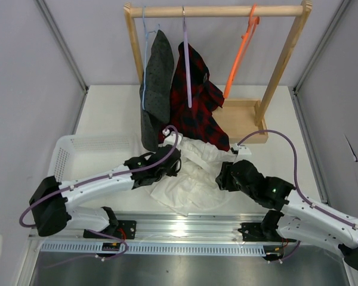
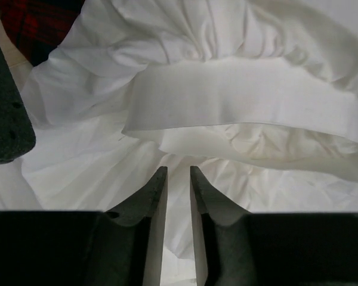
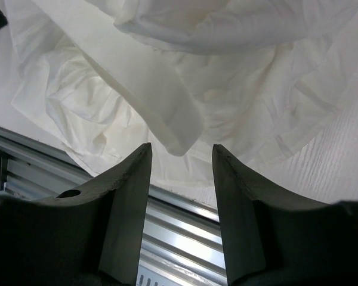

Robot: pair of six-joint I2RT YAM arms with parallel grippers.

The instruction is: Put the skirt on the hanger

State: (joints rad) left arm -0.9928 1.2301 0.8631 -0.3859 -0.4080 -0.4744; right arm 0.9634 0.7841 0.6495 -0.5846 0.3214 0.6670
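The white skirt [image 1: 191,179] lies crumpled on the table between my two arms. The orange hanger [image 1: 241,50] hangs bare on the right part of the wooden rack's bar. My left gripper [image 1: 170,161] rests at the skirt's left side. In the left wrist view this gripper [image 2: 178,170] has only a narrow gap, with fabric showing through it and the waistband [image 2: 244,101] just ahead. My right gripper [image 1: 224,176] is at the skirt's right edge. Seen from the right wrist, that gripper [image 3: 181,146] stands open, and a folded end of the waistband [image 3: 161,101] hangs just beyond the fingertips.
The wooden rack [image 1: 218,11] stands at the back, with a red-black plaid shirt [image 1: 194,95] on a purple hanger [image 1: 187,65] and a dark grey garment [image 1: 157,77]. A white basket [image 1: 83,149] sits at the left. A metal rail [image 1: 185,229] runs along the near edge.
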